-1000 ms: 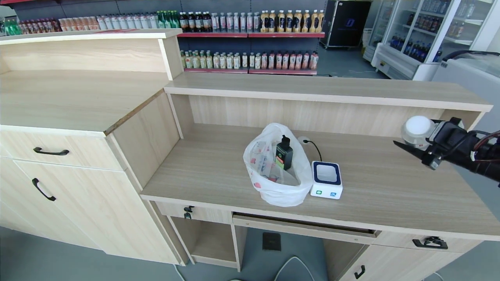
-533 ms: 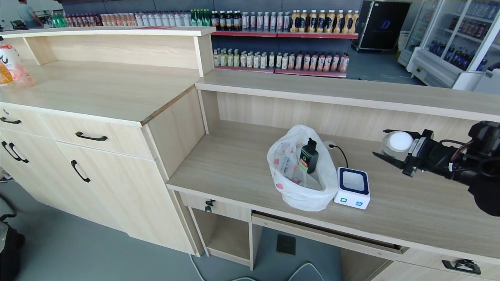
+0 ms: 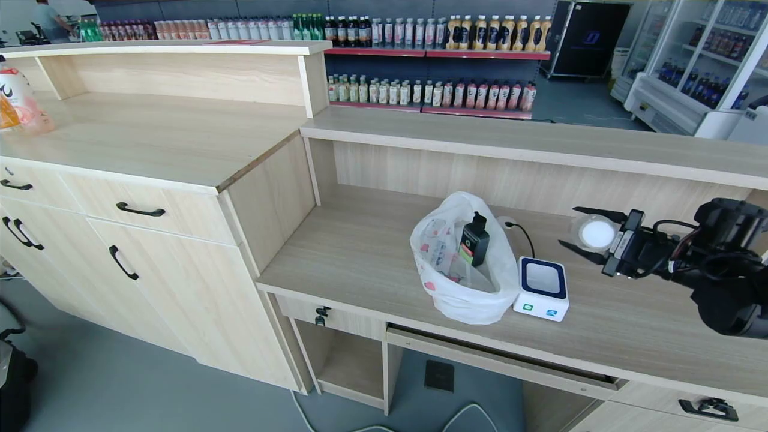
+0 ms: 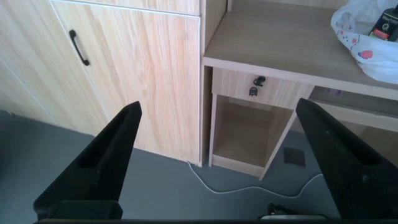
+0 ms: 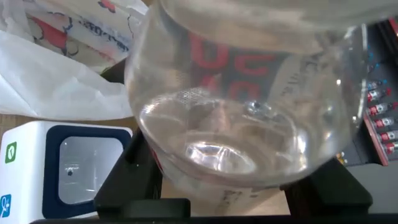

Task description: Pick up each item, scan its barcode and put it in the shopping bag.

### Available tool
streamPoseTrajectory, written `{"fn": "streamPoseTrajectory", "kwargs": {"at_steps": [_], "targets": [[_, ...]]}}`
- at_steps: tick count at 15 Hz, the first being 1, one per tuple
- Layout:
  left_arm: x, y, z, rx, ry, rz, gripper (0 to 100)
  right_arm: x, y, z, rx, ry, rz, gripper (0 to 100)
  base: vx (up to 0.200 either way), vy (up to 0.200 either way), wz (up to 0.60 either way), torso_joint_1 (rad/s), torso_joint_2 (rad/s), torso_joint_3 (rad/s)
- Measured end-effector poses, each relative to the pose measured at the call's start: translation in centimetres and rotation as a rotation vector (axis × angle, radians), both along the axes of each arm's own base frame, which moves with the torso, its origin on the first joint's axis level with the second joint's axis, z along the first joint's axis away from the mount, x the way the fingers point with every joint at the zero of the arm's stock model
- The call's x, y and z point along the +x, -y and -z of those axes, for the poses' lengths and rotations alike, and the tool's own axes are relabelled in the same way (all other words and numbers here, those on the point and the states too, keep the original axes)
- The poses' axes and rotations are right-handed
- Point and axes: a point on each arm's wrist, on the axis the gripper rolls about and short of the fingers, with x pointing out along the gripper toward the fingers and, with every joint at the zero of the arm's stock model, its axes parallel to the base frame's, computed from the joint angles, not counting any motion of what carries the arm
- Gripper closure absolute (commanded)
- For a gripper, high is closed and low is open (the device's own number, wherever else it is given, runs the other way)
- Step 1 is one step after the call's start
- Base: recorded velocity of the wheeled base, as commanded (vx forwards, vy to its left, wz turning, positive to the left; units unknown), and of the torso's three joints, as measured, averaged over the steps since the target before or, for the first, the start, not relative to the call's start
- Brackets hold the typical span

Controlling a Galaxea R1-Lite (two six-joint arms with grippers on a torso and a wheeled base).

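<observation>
My right gripper [image 3: 585, 233] is shut on a clear plastic jar with a white lid [image 3: 597, 233], held upright above the counter. The jar is to the right of and slightly above the white scanner [image 3: 542, 288]. In the right wrist view the jar [image 5: 249, 93] sits between the black fingers [image 5: 140, 180], with the scanner [image 5: 68, 165] and the white shopping bag [image 5: 62, 56] beyond it. The bag [image 3: 462, 270] stands left of the scanner and holds a dark bottle [image 3: 474, 241]. My left gripper [image 4: 217, 162] is open with nothing in it, in front of the lower counter and higher than its top.
A black cable [image 3: 523, 235] runs from the scanner to the back wall. An orange drink bottle [image 3: 18, 96] stands far left on the raised counter [image 3: 150, 138]. The lower counter [image 3: 630, 324] has bare room to the right of the scanner and left of the bag.
The head camera swung left after the first frame. Since half a second ago my right gripper has carried the jar a little left and lower, nearer the scanner.
</observation>
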Motion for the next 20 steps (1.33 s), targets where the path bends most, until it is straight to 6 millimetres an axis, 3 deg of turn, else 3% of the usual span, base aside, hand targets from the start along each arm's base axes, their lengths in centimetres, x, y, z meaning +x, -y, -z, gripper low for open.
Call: {"fn": "streamPoseTrajectory", "kwargs": {"at_steps": [13, 20], "targets": [[0.0, 0.0, 0.0, 0.000, 0.000, 0.000, 0, 0.7, 0.6, 3.9, -0.009, -0.085, 0.011, 100, 0.000, 0.000, 0.00, 0.000, 0.00, 0.000], [0.0, 0.0, 0.0, 0.000, 0.000, 0.000, 0, 2.6, 0.1, 4.6, 0.020, -0.095, -0.010, 100, 0.000, 0.000, 0.00, 0.000, 0.00, 0.000]]}}
